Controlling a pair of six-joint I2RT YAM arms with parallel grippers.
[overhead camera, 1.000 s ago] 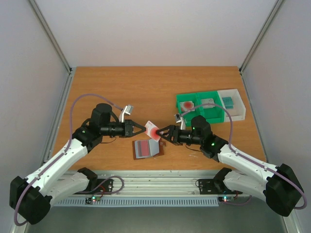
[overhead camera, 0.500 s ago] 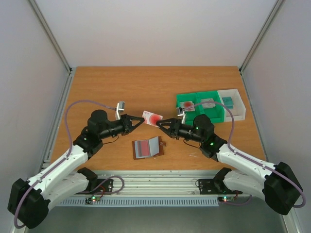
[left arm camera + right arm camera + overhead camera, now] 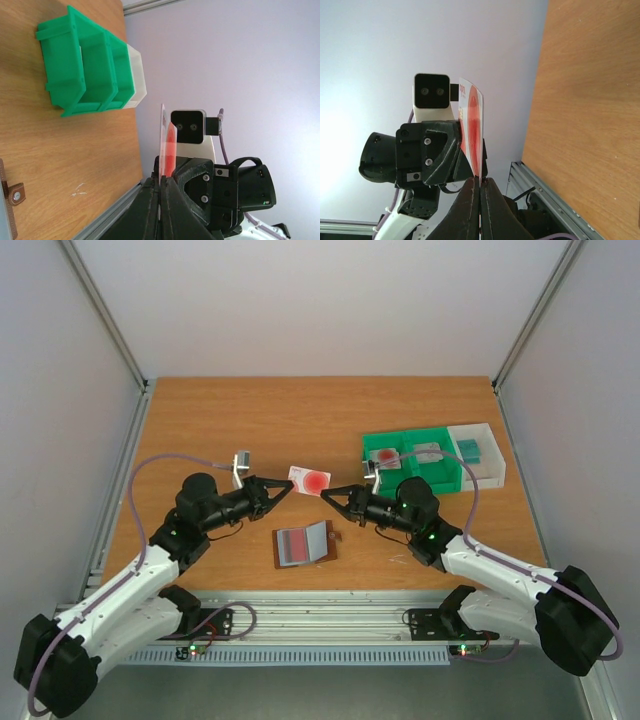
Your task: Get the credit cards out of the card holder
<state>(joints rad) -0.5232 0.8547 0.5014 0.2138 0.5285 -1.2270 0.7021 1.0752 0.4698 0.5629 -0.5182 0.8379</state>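
The right end effector (image 3: 323,490), apart a second ago, now clamps the red-blotted credit card (image 3: 311,479), which the left end effector (image 3: 291,483) also pinches. The card hangs farther beyond the open card holder (image 3: 304,544) than before.

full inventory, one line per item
table: one, wood-brown, under everything
green bin: one, green, table right
white bin: one, white, beside green bin
card holder: one, brown, open on table
red-blot card: one, pinkish, green bin
grey card: one, grey, green bin
teal card: one, teal, white bin
held card: one, pink with red blot, midair, pinched from both sides
left tool: one, black, shut on held card
right tool: one, black, shut on held card
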